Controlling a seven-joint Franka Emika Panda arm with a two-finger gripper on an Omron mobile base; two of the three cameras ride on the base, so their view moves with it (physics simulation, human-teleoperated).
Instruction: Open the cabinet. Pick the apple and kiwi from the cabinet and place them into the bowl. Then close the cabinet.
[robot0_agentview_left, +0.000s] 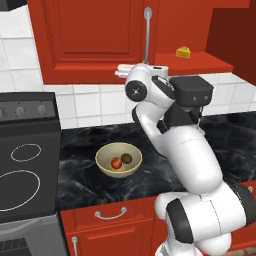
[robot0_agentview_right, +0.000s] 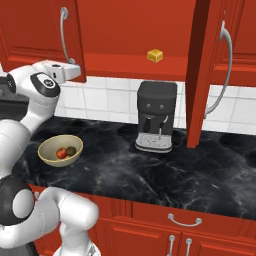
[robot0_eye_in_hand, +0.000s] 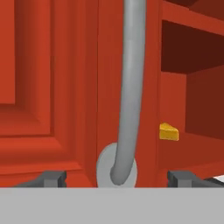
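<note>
Black marble-veined worktop (robot0_agentview_right: 165, 172) runs under white square wall tiles, with glossy red panelled fronts above and below. Straight ahead of the hand is the large red upper wall cabinet (robot0_agentview_left: 95, 35): its left door is slightly ajar, flat and framed with a raised panel, and the long round silver bar handle (robot0_eye_in_hand: 130, 87) of that door stands upright between the two dark finger tips, curving into a round grey mounting disc at its foot. The two-finger gripper (robot0_eye_in_hand: 117, 177) is spread wide, one tip on each side of the bar, neither clearly touching it. Just right of the hand the cabinet is open, and a small yellow cheese wedge (robot0_eye_in_hand: 169, 132) sits on the bare red shelf; the right door (robot0_agentview_right: 202, 75) swings out edge-on. Well below the hand, on the worktop, the round shallow tan-yellow speckled bowl (robot0_agentview_left: 102, 162) holds the small round red apple (robot0_agentview_left: 116, 162) and the dark brown-green kiwi (robot0_agentview_left: 127, 158), side by side. Farther right stands a boxy dark grey coffee machine (robot0_agentview_right: 156, 116).
</note>
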